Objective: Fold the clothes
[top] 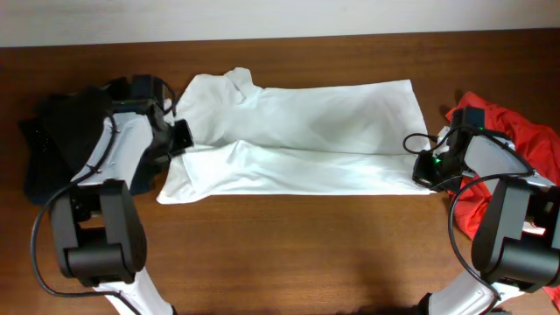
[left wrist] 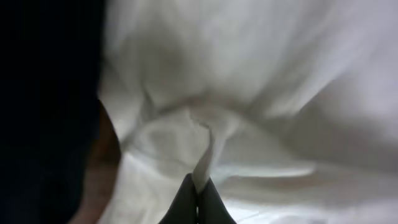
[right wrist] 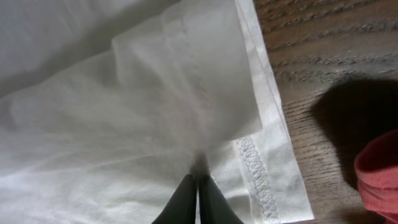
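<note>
Both ends of the white shirt (top: 297, 131), spread across the middle of the brown worktop (top: 289, 254), are pinched. The left claw (left wrist: 198, 194) squeezes tight on a fold, the right claw (right wrist: 198, 194) on the hem. If one pulls too hard or lets slip, the shirt could bunch up or fold crooked
</note>
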